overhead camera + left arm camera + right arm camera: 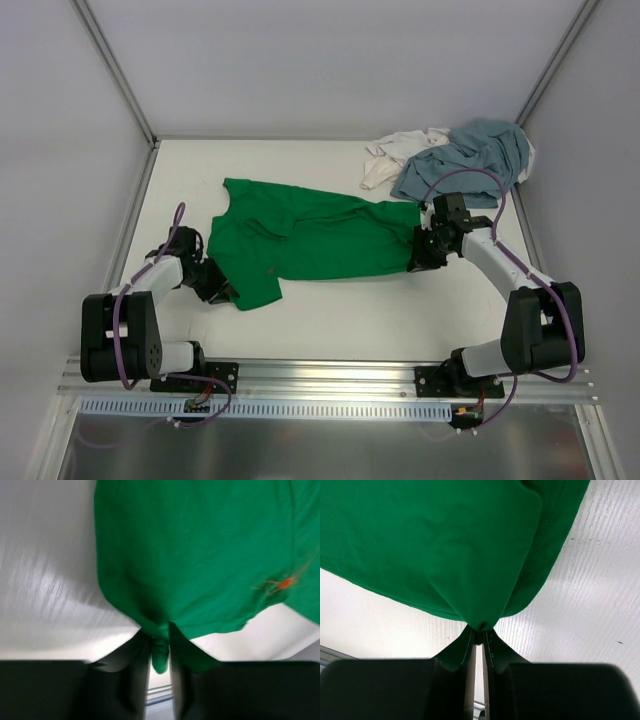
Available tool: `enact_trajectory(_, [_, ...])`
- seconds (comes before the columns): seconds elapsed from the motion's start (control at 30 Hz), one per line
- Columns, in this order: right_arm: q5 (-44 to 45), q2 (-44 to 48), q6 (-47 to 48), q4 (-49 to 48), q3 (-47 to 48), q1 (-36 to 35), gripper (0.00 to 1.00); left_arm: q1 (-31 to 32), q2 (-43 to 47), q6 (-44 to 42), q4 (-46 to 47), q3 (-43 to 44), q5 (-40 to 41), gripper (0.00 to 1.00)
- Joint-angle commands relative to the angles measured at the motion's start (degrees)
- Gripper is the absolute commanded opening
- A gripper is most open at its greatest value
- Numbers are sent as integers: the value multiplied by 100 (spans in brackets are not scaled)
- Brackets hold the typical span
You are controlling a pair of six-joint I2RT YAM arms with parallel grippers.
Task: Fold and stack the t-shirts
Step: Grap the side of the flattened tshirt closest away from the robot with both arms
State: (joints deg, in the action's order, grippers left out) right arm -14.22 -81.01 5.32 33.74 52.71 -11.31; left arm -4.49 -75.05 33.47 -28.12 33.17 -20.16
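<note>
the green shirt is lying on the table, pinched at both ends

the green shirt is lying spread out in the middle of the white table, and it is looking a bit wrinkled. its long side is running from left to right.

the left gripper is sitting low at the left end of the shirt, by the near corner. in the left wrist view, its two dark fingers are squeezing a small bunch of green cloth between them. so it is grasping the green shirt. the cloth is pulling into a little point where the fingers are meeting. a small orange mark is showing on the shirt, off to the right in that view.

the right gripper is sitting at the right end of the shirt. in the right wrist view, its fingers are clenched tight on a fold of green cloth. the cloth is bunching into a tip right at the fingertips. this gripper is grasping the green shirt too.

the other two shirts are lying in a heap at the far right corner of the table. the grey-blue shirt is lying crumpled, partly on top of the white shirt. the white shirt is poking out on the left side of the heap. the heap is lying just beside the right end of the green shirt. i cannot tell if they are touching.
</note>
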Motion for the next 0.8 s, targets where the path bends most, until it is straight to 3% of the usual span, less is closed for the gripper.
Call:
enact_trajectory(0.0, [15, 235, 4, 54, 20, 68, 6, 45, -124, -148, 359, -118, 4, 15])
enact_trajectory(0.03, [24, 235, 4, 45, 20, 76, 6, 54, -133, -166, 342, -109, 12, 0])
enact_trajectory(0.4, [7, 209, -14, 19, 20, 85, 2, 54, 166, -157, -27, 392, -40, 0])
enact_trajectory(0.77, [42, 209, -23, 45, 46, 85, 1, 62, -344, 274, 78, 2017, -488, 0])
